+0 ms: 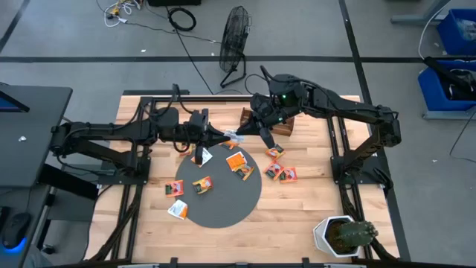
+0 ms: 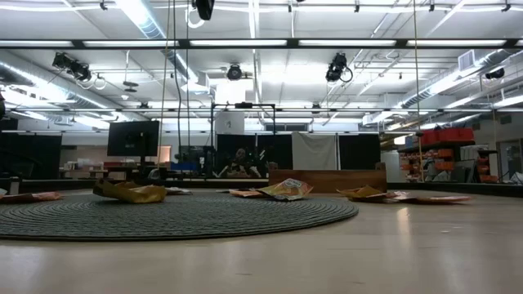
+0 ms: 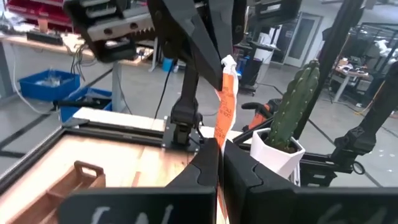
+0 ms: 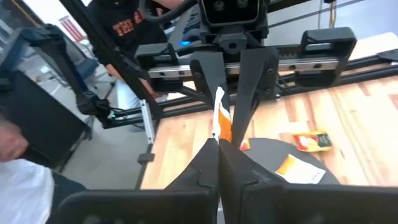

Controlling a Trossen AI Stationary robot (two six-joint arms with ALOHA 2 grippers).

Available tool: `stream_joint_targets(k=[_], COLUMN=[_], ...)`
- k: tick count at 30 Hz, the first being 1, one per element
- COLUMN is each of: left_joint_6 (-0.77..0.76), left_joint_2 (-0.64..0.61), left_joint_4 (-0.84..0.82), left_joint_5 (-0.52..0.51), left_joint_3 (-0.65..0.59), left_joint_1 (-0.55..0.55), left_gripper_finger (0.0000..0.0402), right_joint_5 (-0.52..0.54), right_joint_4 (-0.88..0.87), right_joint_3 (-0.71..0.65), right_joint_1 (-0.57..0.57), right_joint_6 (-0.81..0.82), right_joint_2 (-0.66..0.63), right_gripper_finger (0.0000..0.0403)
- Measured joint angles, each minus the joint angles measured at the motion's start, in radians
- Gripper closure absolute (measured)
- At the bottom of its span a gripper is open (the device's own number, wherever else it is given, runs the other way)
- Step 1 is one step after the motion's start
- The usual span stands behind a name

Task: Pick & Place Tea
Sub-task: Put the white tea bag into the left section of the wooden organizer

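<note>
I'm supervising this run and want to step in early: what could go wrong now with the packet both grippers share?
1. The left gripper and right gripper are both shut on one orange tea packet. If either arm pulls before the other releases, the packet may tear or slip.
2. It hangs above the table. If dropped, it could land among the loose packets around the grey disc.

Left arm: reaches from the table's left edge toward the middle, wrist level. Left gripper [image 1: 225, 136]: raised above the table, fingers [image 3: 205, 171] closed together on a packet [image 3: 226, 106].

Right arm: comes from the right edge, elbow bent, forearm angled toward the left arm. Right gripper [image 1: 239, 134]: tip to tip with the left one, fingers [image 4: 208, 163] closed on the same packet.
</note>
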Motion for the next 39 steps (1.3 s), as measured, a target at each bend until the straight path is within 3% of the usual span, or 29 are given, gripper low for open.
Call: stream_joint_targets(k=[15, 18, 27, 34, 39], left_joint_6=[-0.071, -0.076, -0.097, -0.096, -0.102], left_joint_2=[0.004, 0.003, -0.016, -0.045, -0.058], left_joint_4=[-0.054, -0.080, -0.144, -0.192, -0.217], left_joint_5=[0.017, 0.017, 0.016, 0.015, 0.015], left_joint_3=[-0.005, -0.005, -0.005, -0.002, -0.003], left_joint_1=[0.000, -0.001, 0.000, -0.007, -0.007], left_gripper_finger=[0.0364, 0.0354, 0.0335, 0.0339, 0.0339], right_joint_5=[0.033, 0.079, 0.109, 0.071, 0.052], right_joint_4=[-0.068, -0.134, -0.351, -0.241, -0.028], right_joint_3=[0.002, 0.002, -0.019, -0.172, -0.334], right_joint_1=[-0.050, -0.074, -0.281, -0.371, -0.408], right_joint_6=[-0.047, -0.092, -0.240, -0.298, -0.285], right_joint_2=[-0.024, -0.037, -0.055, -0.056, -0.055], right_gripper_finger=[0.0402, 0.0403, 0.0403, 0.0403, 0.0403])
